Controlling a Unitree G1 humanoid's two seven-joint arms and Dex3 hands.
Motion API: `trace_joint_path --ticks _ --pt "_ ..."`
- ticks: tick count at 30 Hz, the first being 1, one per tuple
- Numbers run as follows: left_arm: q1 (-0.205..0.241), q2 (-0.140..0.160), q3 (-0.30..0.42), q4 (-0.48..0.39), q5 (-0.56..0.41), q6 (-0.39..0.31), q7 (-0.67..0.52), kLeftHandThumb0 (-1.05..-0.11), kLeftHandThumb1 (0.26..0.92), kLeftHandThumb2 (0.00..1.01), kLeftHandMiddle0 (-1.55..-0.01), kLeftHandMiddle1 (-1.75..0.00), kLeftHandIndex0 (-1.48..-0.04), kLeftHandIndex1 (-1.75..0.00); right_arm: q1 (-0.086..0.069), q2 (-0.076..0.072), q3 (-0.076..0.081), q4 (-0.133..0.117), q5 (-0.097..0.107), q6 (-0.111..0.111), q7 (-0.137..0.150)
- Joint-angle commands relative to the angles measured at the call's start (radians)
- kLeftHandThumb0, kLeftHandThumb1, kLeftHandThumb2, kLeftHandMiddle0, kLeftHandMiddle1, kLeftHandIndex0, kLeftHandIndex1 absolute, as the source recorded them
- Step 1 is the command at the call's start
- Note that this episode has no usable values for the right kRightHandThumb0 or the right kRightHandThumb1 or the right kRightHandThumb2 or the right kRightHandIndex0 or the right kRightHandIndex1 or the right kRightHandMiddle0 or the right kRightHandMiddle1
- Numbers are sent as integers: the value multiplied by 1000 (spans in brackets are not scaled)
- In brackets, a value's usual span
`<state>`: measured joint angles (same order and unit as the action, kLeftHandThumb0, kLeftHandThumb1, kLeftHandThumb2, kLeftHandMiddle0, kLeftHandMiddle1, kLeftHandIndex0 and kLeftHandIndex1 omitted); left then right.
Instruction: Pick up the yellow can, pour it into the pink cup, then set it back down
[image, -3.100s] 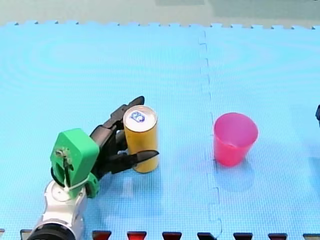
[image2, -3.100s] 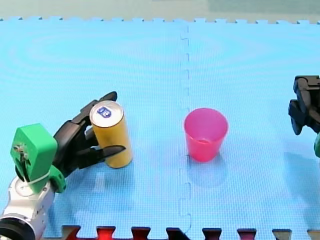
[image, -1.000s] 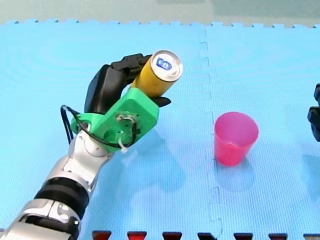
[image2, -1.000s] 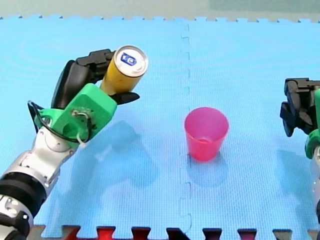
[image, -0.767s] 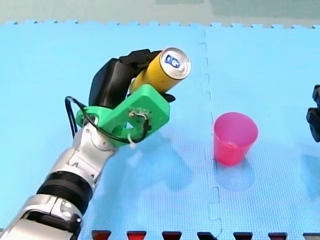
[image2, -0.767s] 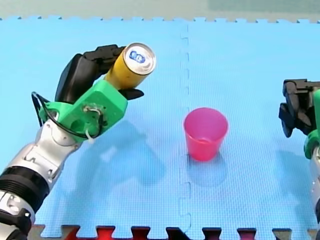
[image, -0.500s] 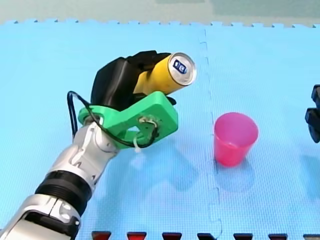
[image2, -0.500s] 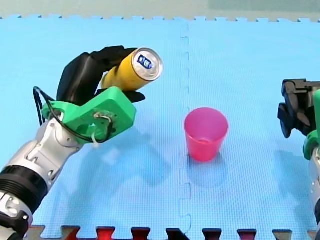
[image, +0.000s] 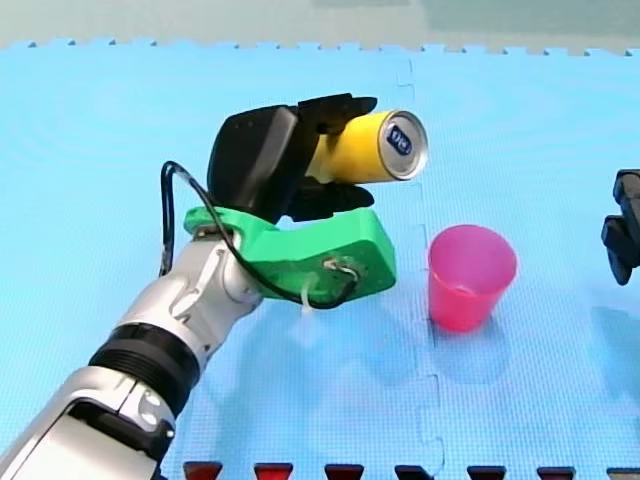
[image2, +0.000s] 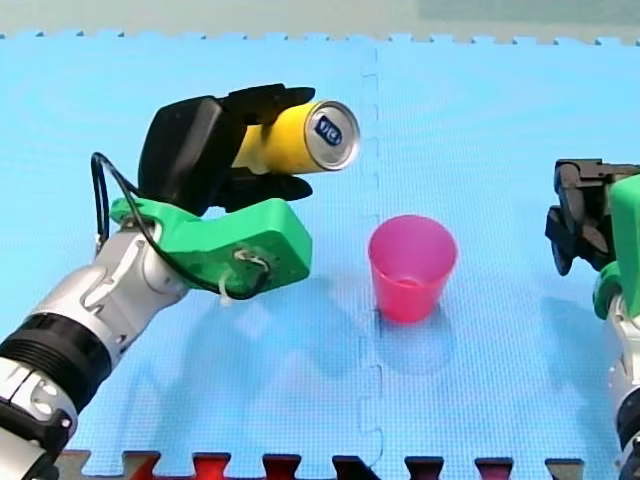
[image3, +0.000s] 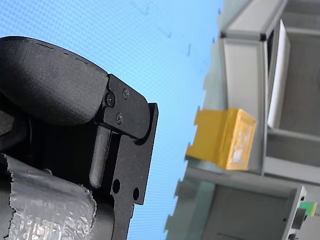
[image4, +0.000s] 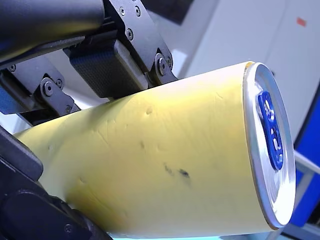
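Note:
My left hand (image: 338, 150) is shut on the yellow can (image: 372, 147) and holds it in the air, left of and above the pink cup (image: 470, 277). The can lies almost level, its silver top with the blue tab facing right toward the cup. The second wrist view shows the same can (image4: 165, 165) close up, with black fingers (image4: 115, 55) pressed on its side. The cup stands upright on the blue mat, apart from the can. My right hand (image2: 580, 222) is at the right edge, above the mat, holding nothing.
Blue foam mat (image: 520, 120) covers the surface, with a seam (image: 410, 90) running front to back just left of the cup. In the first wrist view a yellow box (image3: 225, 140) and grey frames (image3: 245, 75) stand beyond the mat's toothed edge.
My left hand lifted the can off the mat, carried it right toward the cup and tipped it from upright to almost level. The right hand shifted slightly.

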<state>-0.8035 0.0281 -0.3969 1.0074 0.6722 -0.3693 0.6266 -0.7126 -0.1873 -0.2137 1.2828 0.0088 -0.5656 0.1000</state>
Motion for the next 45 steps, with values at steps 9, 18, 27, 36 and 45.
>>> trace_joint_path --ticks 9,18,27,36,45 --pt "-31 11 -58 -27 60 41 55 -400 740 3 -1418 -40 -1279 -12 2 6 -8 -10 20 9 8" --pt "-52 15 -100 -40 105 85 59 -421 768 7 -1430 -43 -1287 -5 0 9 -6 -9 23 10 7" --pt "-78 20 -189 18 221 153 208 -374 811 1 -991 -1114 -1354 -16 1 7 -7 -9 23 7 7" --pt "-100 11 -243 60 275 236 313 -335 841 3 -746 -1697 -832 -1176 0 7 -8 -10 26 6 10" --pt "-112 6 -280 84 301 281 369 -326 852 2 -740 -1708 -757 -1323 -1 9 -10 -11 29 6 12"
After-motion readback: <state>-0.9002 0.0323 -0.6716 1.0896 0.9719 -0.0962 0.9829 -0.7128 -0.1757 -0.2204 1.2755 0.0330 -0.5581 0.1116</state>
